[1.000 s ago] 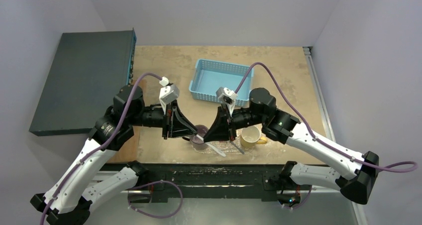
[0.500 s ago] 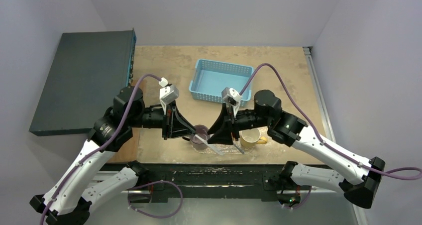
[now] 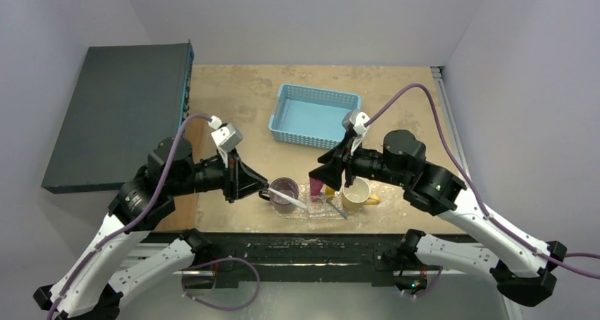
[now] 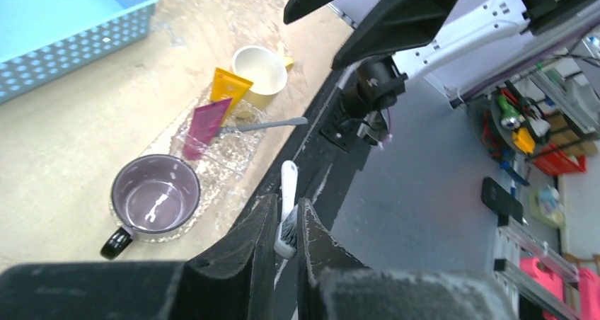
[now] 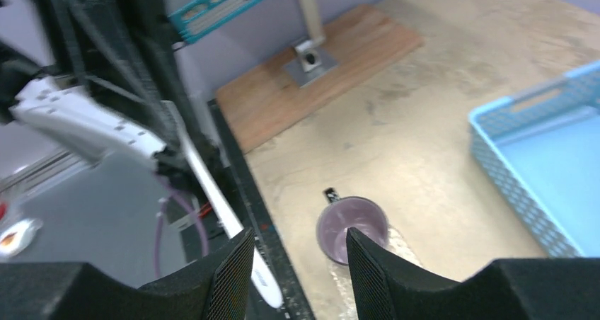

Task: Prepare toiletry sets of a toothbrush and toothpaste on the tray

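The left gripper [image 4: 286,204] is pressed together on a white toothbrush [image 4: 288,175], pinching it near the bristle end so the handle sticks out past the fingertips. From above, that toothbrush slants over the purple mug [image 3: 284,191] toward the tray [image 3: 317,210], clear of both.

The right gripper [image 5: 297,243] is half open with nothing between its fingers. In the top view it hangs just above the pink tube [image 3: 316,187], over the middle of the tray.

The tray lies along the near edge of the table [image 3: 396,107], close to the black rail [image 3: 311,241] in front. On it the pink tube and the yellow tube [image 4: 228,90] lie side by side, almost touching, with a second toothbrush [image 4: 263,126] lying beside them, its end reaching past the tray's near rim. The purple mug sits at the tray's left end. The yellow mug [image 4: 259,68] stands just beside the right end, next to the yellow tube.

The basket [image 3: 311,115] sits well back from the tray, with bare table between them and more bare table to its left and right. The two grippers face each other across the tray with a gap between them.
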